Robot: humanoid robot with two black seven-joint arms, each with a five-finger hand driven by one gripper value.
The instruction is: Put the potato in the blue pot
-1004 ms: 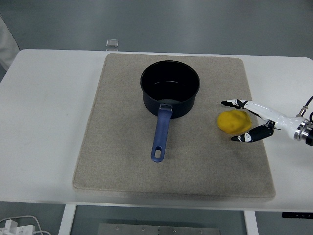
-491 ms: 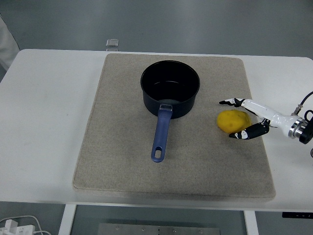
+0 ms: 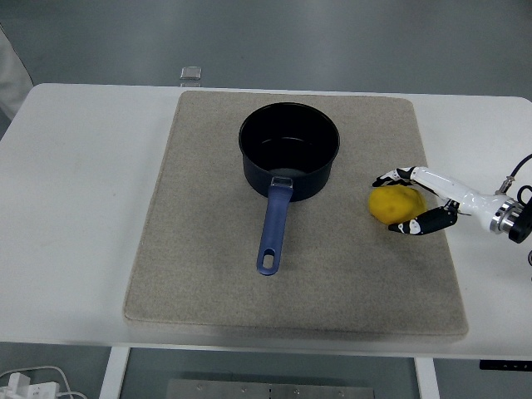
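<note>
The yellow potato (image 3: pixel 396 204) lies on the beige mat (image 3: pixel 199 249), to the right of the blue pot (image 3: pixel 289 150). The pot stands upright at the mat's middle back, empty, with its blue handle (image 3: pixel 273 233) pointing toward me. My right hand (image 3: pixel 391 203) reaches in from the right edge. Its fingers (image 3: pixel 413 225) curl around the potato's near and far sides and touch it. The potato still rests on the mat. The left arm is out of view.
The mat covers most of the white table (image 3: pixel 83 183). A small clear object (image 3: pixel 191 74) sits at the table's far edge. A cable and plug (image 3: pixel 25 384) show below the table at the bottom left.
My right hand has moved a little left and its fingers have closed in around the potato. The potato and the pot have not moved.
</note>
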